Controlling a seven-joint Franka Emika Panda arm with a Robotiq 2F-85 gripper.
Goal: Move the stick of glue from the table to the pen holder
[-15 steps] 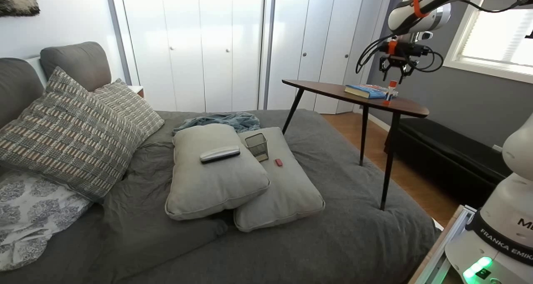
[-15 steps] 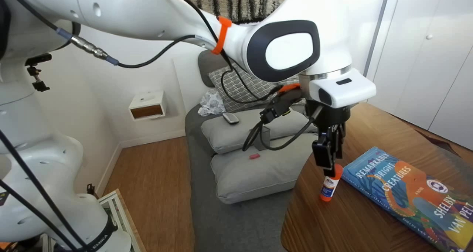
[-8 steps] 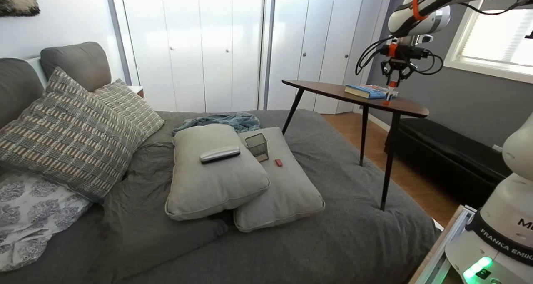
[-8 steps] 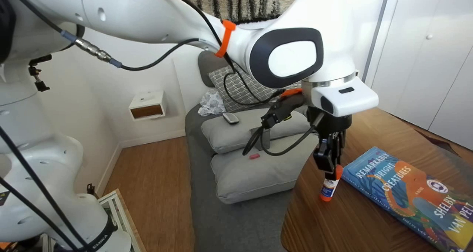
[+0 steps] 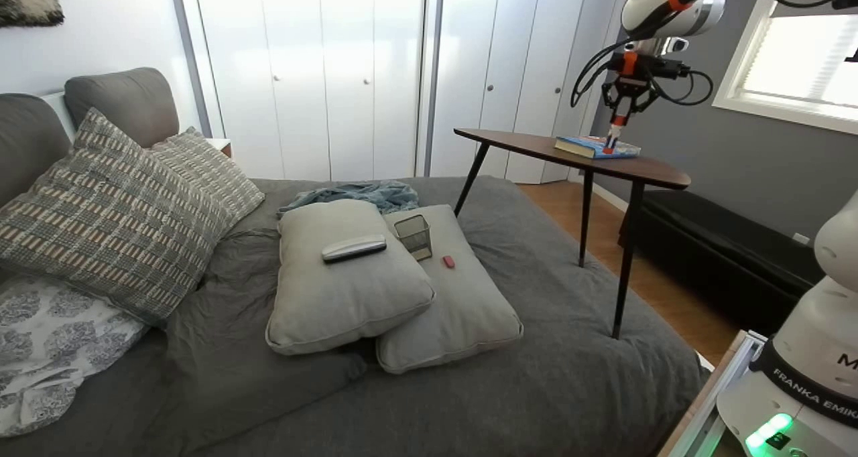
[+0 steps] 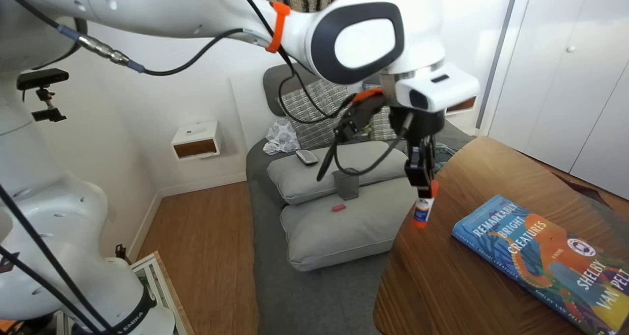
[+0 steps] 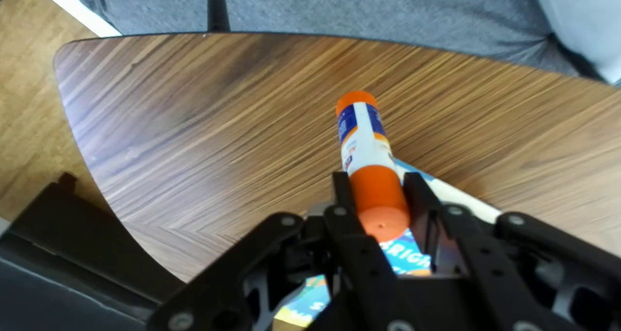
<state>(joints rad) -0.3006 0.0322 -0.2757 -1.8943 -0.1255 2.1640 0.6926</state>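
The stick of glue [image 7: 364, 144], white and blue with orange ends, hangs slightly tilted above the dark brown table [image 6: 442, 295]. My gripper [image 7: 377, 180] is shut on its orange cap, one black finger on each side, in the wrist view. In both exterior views the glue stick [image 5: 613, 135] points downward from the gripper [image 6: 423, 190], its lower end off the tabletop. The pen holder [image 5: 413, 236], a mesh cup, sits on a light grey pillow on the bed; it also shows as a dark grey cup [image 6: 347, 183] beyond the arm's cable.
A blue book [image 6: 545, 261] lies on the table beside the glue stick. Two grey pillows [image 5: 348, 296] overlap on the bed. A silver and black case [image 5: 354, 248] and a small red object [image 5: 448, 261] rest on them. A dark bench [image 5: 724, 249] stands behind the table.
The gripper came down around the glue stick's cap and shut on it. Since then it has lifted the stick off the table and carried it a little toward the bed side.
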